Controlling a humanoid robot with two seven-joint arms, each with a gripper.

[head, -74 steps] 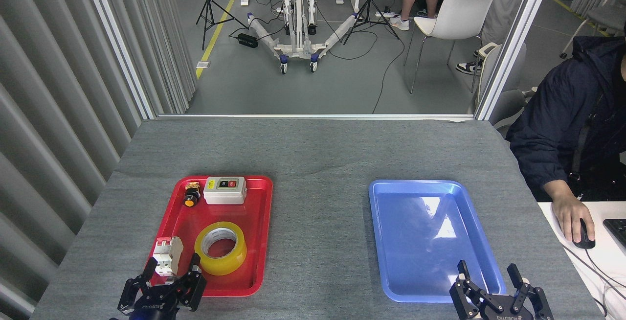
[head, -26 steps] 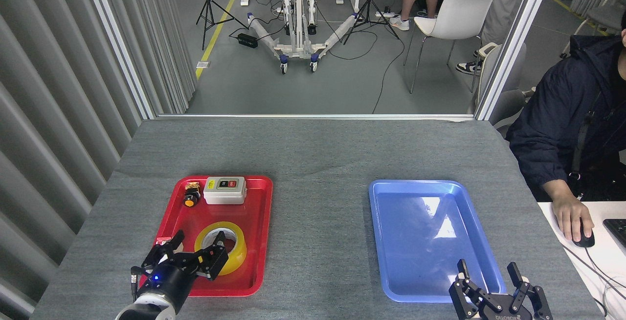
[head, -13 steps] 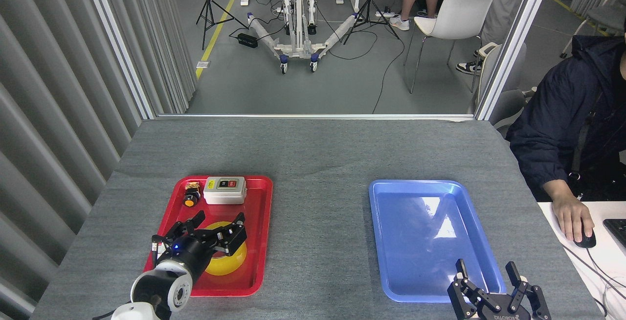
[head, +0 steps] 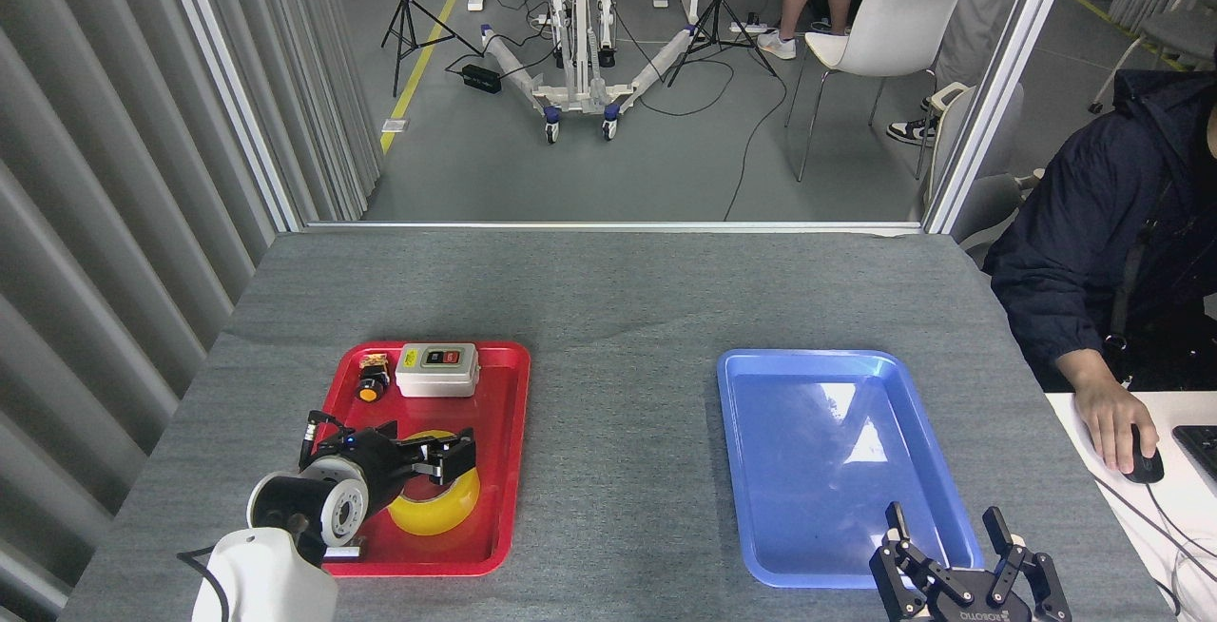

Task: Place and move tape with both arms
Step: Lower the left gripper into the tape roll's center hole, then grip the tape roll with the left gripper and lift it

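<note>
Grey felt-covered table (head: 618, 299). Red tray (head: 504, 470), left, holding a grey switch box (head: 437, 370) with black and red buttons and, just beside it, a yellow-capped push button (head: 371, 382). Blue tray (head: 827, 451), right. Seated person in dark jacket (head: 1093, 223), hand (head: 1114, 422) on computer mouse (head: 1141, 465). White chair (head: 879, 37) beyond the table.

The left gripper (head: 439, 456) points forward-right from its white wrist with fingers (head: 463, 458) spread, while the right gripper (head: 962, 532), well apart from it, points level, straight forward, with fingers (head: 898, 519) parted.
</note>
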